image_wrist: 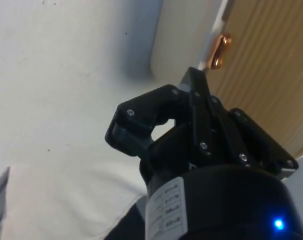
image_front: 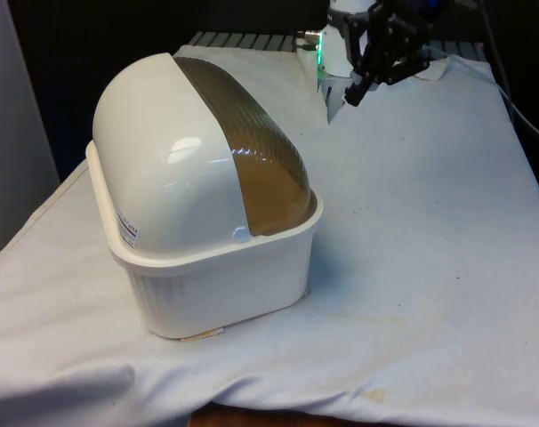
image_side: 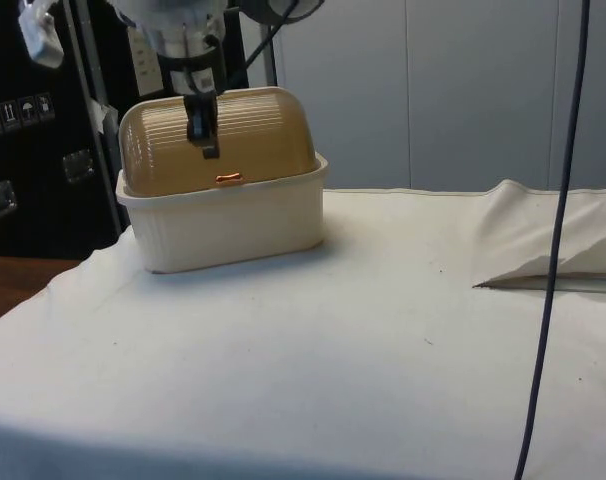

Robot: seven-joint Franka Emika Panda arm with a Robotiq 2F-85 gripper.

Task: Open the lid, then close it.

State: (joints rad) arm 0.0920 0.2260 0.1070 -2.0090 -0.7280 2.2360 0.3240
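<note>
The white arm reaches down from above at the far end of the table, its wrist tilted so that the black gripper (image_front: 357, 92) points down and toward the bread box (image_front: 207, 213). In the side view the gripper (image_side: 204, 140) hangs in front of the box's ribbed brown lid (image_side: 218, 140), its tip a little above the small copper handle (image_side: 228, 178) at the lid's lower edge. In the wrist view the fingers (image_wrist: 194, 107) are pressed together with nothing between them, their tip close to the handle (image_wrist: 220, 50) but not touching it. The lid is down, closed over the cream base (image_side: 233, 220). The box stands at the front view's left, on the white cloth (image_front: 421, 249), well apart from the gripper in that view.
</note>
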